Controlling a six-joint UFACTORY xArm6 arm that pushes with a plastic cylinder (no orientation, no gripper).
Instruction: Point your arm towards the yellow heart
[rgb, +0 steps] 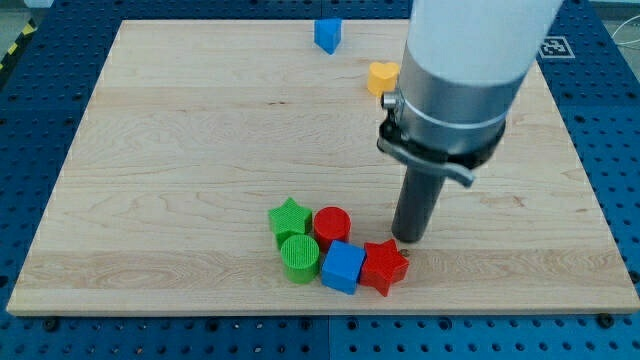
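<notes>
Tool tip (409, 239) just above red star (384, 266), yellow heart (381, 76) near top edge.

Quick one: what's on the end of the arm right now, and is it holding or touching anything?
No claw: my tip holds nothing, resting just above the red star, right of the red cylinder, contact unclear.

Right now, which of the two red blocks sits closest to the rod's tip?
The red star, just below my tip at the cluster's right end. The red cylinder lies farther to the view's left.
</notes>
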